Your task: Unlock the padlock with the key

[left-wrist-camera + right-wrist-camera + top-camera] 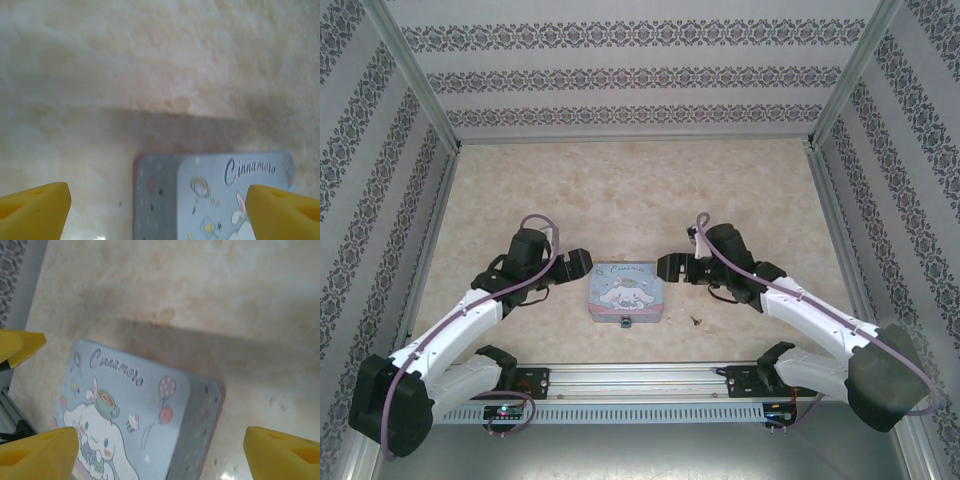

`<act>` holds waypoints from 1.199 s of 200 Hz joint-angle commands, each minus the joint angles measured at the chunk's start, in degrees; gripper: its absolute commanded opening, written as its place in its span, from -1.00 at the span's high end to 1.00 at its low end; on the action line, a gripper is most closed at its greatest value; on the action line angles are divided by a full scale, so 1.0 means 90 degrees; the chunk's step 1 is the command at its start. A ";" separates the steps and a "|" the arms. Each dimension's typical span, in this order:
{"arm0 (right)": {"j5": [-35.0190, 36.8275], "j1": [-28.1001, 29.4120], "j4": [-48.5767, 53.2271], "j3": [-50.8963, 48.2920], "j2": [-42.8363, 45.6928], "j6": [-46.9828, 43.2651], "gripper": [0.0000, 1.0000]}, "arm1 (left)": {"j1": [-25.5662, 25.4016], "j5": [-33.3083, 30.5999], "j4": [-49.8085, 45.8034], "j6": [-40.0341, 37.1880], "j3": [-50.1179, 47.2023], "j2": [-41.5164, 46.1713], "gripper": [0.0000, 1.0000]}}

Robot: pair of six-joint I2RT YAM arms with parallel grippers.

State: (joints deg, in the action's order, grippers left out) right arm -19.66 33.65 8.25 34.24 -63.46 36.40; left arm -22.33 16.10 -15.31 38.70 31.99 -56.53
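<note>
Both released, left hand and right hand flank the shut tin, padlock at its front.

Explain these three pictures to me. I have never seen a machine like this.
These are two robot arms bolted at the near edge of a table. The wide picture looks down from above and behind them. The other two come from a camera on each wrist, so the yellow fingers at the edges belong to that arm. A light-blue cartoon tin lies between the arms, with a tiny padlock at its near edge and a tiny key to its right. The left end effector and right end effector both stand open near the tin's far corners, holding nothing.
</note>
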 commanded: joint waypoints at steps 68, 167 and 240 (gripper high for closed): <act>0.0667 0.1013 0.0161 -0.0110 -0.0500 0.0787 -0.55 | -0.0890 0.0351 0.0409 0.0900 -0.0597 0.0232 -0.62; 0.1150 0.0986 -0.0327 0.0453 -0.1578 0.1120 0.11 | -0.1026 0.0608 0.2178 0.1041 -0.0305 -0.1625 -0.59; 0.0814 0.0112 -0.0708 0.1628 -0.2889 0.0960 0.19 | -0.0880 0.0341 0.2536 0.0326 0.1278 -0.3568 -0.62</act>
State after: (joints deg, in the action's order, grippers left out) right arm -10.98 36.62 5.48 44.23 -84.16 45.67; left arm -30.24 16.19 3.57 45.82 37.54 -82.56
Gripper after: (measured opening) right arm 0.407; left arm 0.806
